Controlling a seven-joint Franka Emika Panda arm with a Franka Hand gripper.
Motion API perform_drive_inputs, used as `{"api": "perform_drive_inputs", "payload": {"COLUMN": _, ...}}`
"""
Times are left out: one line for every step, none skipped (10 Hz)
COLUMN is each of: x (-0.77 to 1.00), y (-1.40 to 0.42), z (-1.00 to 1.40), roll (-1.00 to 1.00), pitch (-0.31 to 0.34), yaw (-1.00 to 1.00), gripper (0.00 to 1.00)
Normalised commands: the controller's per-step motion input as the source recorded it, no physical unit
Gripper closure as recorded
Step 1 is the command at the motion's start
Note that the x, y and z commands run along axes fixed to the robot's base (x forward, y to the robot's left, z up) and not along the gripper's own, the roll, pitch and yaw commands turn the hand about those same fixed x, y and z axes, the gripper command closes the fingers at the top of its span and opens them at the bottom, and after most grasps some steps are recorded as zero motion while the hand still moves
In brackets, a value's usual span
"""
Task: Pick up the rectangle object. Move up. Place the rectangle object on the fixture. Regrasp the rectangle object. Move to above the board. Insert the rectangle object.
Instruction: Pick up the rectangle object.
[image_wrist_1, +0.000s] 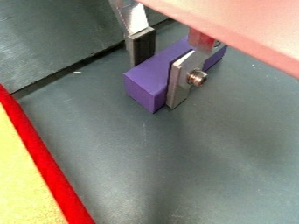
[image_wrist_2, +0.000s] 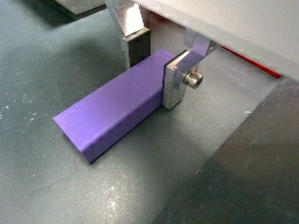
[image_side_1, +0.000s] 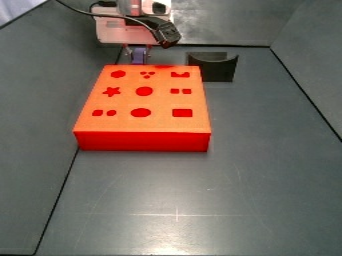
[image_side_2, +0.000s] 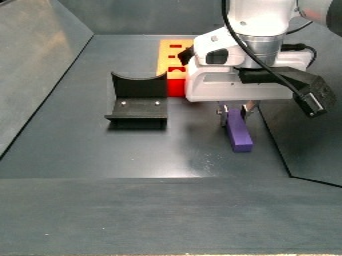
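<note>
One end only of the rectangle object (image_wrist_2: 111, 114) sits between the tool (image_wrist_2: 158, 74) plates, lying flat on the floor beside the board (image_side_1: 143, 105). Plates apart, straddling. Off-centre grip risks tilt on lift.

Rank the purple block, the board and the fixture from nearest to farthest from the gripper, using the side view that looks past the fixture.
1. Purple block: on the floor, between the jaws of the gripper.
2. Board: behind the gripper, toward the back wall.
3. Fixture: off to the side, across open floor.
</note>
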Motion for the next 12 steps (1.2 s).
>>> {"api": "perform_drive_inputs", "payload": {"x": 0.0, "y": 0.0, "z": 0.0, "roll": 0.0, "pitch": 0.0, "yaw": 0.0, "gripper": 1.0}}
{"api": "perform_drive_inputs", "payload": {"x": 0.0, "y": 0.0, "z": 0.0, "roll": 0.0, "pitch": 0.0, "yaw": 0.0, "gripper": 1.0}}
{"api": "perform_drive_inputs", "payload": {"x": 0.0, "y": 0.0, "z": 0.0, "roll": 0.0, "pitch": 0.0, "yaw": 0.0, "gripper": 1.0}}
{"api": "perform_drive_inputs", "payload": {"x": 0.0, "y": 0.0, "z": 0.0, "roll": 0.0, "pitch": 0.0, "yaw": 0.0, "gripper": 1.0}}
{"api": "perform_drive_inputs", "payload": {"x": 0.0, "y": 0.0, "z": 0.0, "roll": 0.0, "pitch": 0.0, "yaw": 0.0, "gripper": 1.0}}
{"api": "perform_drive_inputs", "payload": {"x": 0.0, "y": 0.0, "z": 0.0, "roll": 0.0, "pitch": 0.0, "yaw": 0.0, "gripper": 1.0}}
{"api": "perform_drive_inputs", "payload": {"x": 0.0, "y": 0.0, "z": 0.0, "roll": 0.0, "pitch": 0.0, "yaw": 0.0, "gripper": 1.0}}
{"api": "perform_drive_inputs", "payload": {"x": 0.0, "y": 0.0, "z": 0.0, "roll": 0.0, "pitch": 0.0, "yaw": 0.0, "gripper": 1.0}}
{"api": "perform_drive_inputs", "payload": {"x": 0.0, "y": 0.0, "z": 0.0, "roll": 0.0, "pitch": 0.0, "yaw": 0.0, "gripper": 1.0}}
{"api": "perform_drive_inputs", "payload": {"x": 0.0, "y": 0.0, "z": 0.0, "roll": 0.0, "pitch": 0.0, "yaw": 0.0, "gripper": 1.0}}
{"api": "perform_drive_inputs", "payload": {"x": 0.0, "y": 0.0, "z": 0.0, "roll": 0.0, "pitch": 0.0, "yaw": 0.0, "gripper": 1.0}}
{"api": "perform_drive_inputs", "payload": {"x": 0.0, "y": 0.0, "z": 0.0, "roll": 0.0, "pitch": 0.0, "yaw": 0.0, "gripper": 1.0}}
